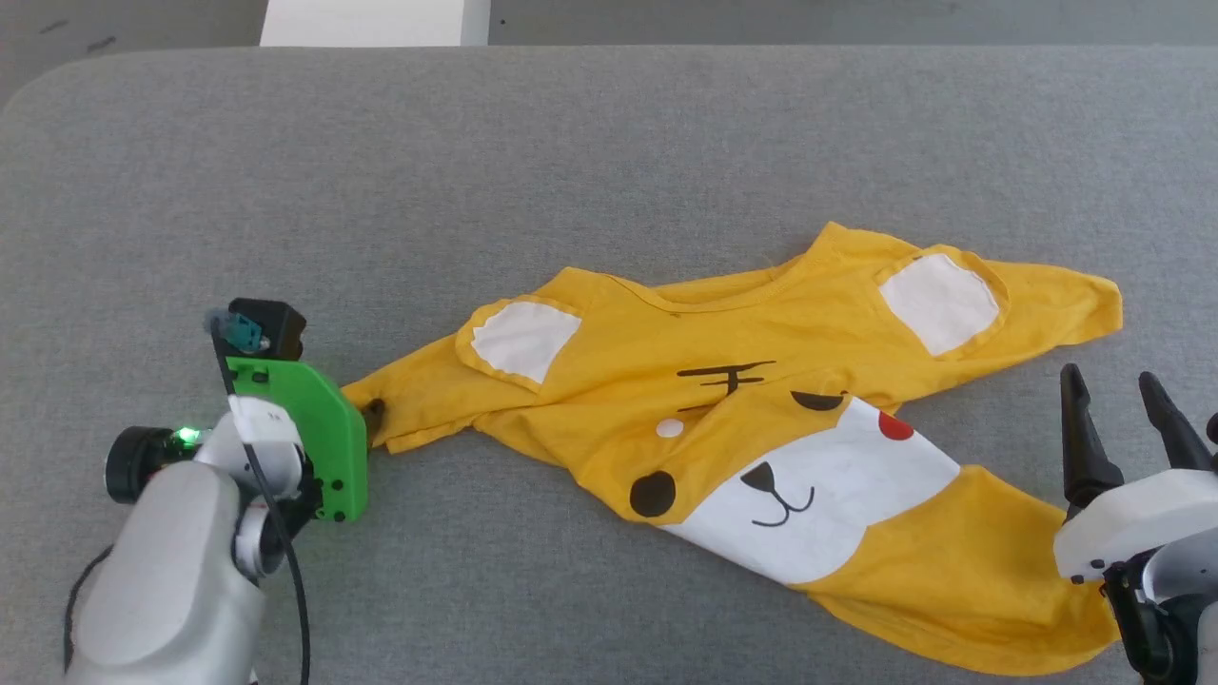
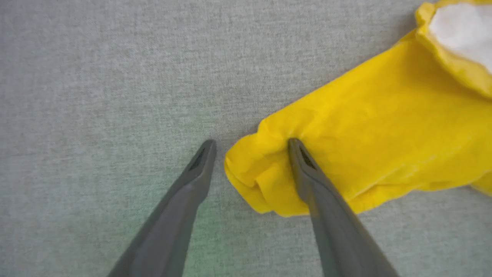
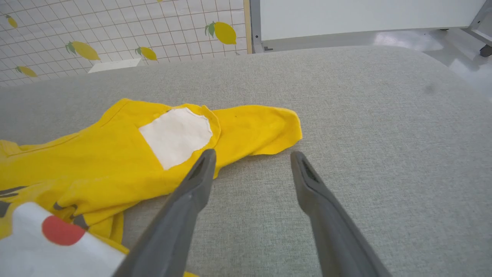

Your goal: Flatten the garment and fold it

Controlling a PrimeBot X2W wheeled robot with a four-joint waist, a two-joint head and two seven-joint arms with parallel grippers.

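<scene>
Plainly, the work is at an early stage. The shirt (image 1: 761, 419) lies print side up on the grey tabletop (image 1: 609, 143), slightly right of the middle, running on a slant from the left to the near right corner. Its two sleeves are drawn out to left and right, so the shoulders look roughly spread. The body is twisted and bunched, with a crease cutting across the face print (image 1: 818, 495) and the hem heaped at the near right. I judge the flattening only partly done, and no fold has been made yet.

The left claw (image 2: 251, 144) stands wide open over the end of the left sleeve (image 2: 346, 146). One finger rests on the rumpled cuff and the other on bare tabletop just beside it. Nothing is pinched between them.

The right claw (image 1: 1109, 375) is also spread wide and has hold of nothing. It sits just right of the body, near the right sleeve (image 3: 261, 127), with grey cloth between its fingers.

As for writing, I can read none. Some dark strokes above the cartoon face belong to the drawing, not lettering. No brand tag or label is visible.
</scene>
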